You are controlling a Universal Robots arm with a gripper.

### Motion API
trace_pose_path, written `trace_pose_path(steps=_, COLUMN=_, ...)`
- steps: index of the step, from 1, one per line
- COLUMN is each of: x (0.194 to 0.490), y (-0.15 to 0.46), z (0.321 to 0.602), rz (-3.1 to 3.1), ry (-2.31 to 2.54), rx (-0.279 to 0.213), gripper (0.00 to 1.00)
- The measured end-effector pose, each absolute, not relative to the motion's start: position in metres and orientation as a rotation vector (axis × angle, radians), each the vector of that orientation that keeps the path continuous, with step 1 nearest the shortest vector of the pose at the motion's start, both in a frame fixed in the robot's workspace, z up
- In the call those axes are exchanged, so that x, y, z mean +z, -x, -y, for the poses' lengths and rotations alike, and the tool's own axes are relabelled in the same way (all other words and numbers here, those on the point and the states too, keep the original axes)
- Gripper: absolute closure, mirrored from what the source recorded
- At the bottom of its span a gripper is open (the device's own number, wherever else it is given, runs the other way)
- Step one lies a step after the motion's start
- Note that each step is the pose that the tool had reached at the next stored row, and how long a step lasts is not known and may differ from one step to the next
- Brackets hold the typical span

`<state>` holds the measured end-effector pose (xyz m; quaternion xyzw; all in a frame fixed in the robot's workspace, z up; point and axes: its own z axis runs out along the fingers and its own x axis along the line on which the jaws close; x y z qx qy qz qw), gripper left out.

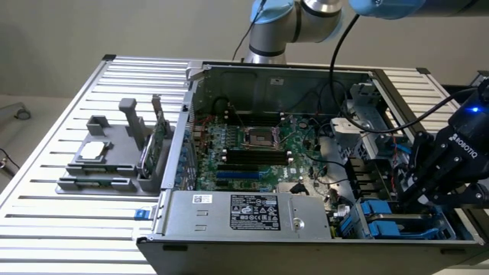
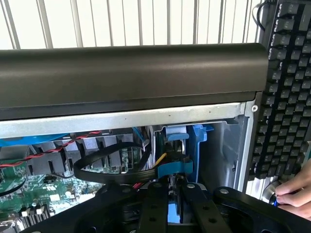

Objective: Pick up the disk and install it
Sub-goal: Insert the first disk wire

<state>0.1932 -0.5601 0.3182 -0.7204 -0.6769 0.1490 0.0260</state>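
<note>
Installation is under way: your gripper (image 1: 410, 197), jaws clamped on the blue carrier, is down in the case's (image 1: 229, 243) near-right bay, so seat it squarely.

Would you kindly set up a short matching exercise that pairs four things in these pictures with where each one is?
Things:
1. gripper
2. power supply box with the black label
3. grey fixture
4. keyboard

Places:
A. on the slatted table, toward the exterior view's left, outside the computer case
B. outside the case wall in the wrist view, beside a person's hand
C. inside the case along its near edge
D. down in the case's drive bay corner, toward the exterior view's right, at the blue carrier

Pairs: 1-D, 2-C, 3-A, 4-B
</note>
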Motion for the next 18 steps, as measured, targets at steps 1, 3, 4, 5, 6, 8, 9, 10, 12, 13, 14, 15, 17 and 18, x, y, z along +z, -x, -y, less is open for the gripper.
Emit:
trace_pose_path(steps=1, x=0.3180, y=-0.1932, z=0.5601, rz=2.092, ry=2.226, rx=0.460, gripper=0.83)
trace_pose_path(steps=3, x=0.3178, y=-0.1932, z=0.5601, rz=2.092, ry=2.226, rx=0.460, gripper=0.83)
trace_pose_path(steps=4, x=0.3177, y=-0.1932, z=0.5602, rz=2.092, ry=2.226, rx=0.460, gripper=0.83)
trace_pose_path(steps=5, x=0.3177, y=-0.1932, z=0.5601, rz=2.092, ry=2.226, rx=0.459, gripper=0.83)
trace_pose_path(steps=6, x=0.3177, y=-0.1931, z=0.5601, rz=2.092, ry=2.226, rx=0.459, gripper=0.83)
trace_pose_path(steps=8, x=0.3176, y=-0.1931, z=0.5601, rz=2.092, ry=2.226, rx=0.458, gripper=0.83)
trace_pose_path(steps=9, x=0.3177, y=-0.1932, z=0.5601, rz=2.092, ry=2.226, rx=0.458, gripper=0.83)
trace_pose_path(steps=10, x=0.3177, y=-0.1932, z=0.5601, rz=2.092, ry=2.225, rx=0.458, gripper=0.83)
trace_pose_path(steps=12, x=0.3178, y=-0.1932, z=0.5602, rz=2.092, ry=2.226, rx=0.458, gripper=0.82)
trace_pose_path(steps=13, x=0.3176, y=-0.1932, z=0.5602, rz=2.092, ry=2.225, rx=0.457, gripper=0.82)
trace_pose_path(steps=14, x=0.3173, y=-0.1932, z=0.5602, rz=2.091, ry=2.225, rx=0.456, gripper=0.77)
trace_pose_path(steps=15, x=0.3173, y=-0.1932, z=0.5602, rz=2.091, ry=2.224, rx=0.455, gripper=0.70)
trace_pose_path(steps=17, x=0.3190, y=-0.1932, z=0.5601, rz=2.091, ry=2.224, rx=0.456, gripper=0.70)
trace_pose_path(steps=18, x=0.3206, y=-0.1932, z=0.5601, rz=2.091, ry=2.224, rx=0.456, gripper=0.70)
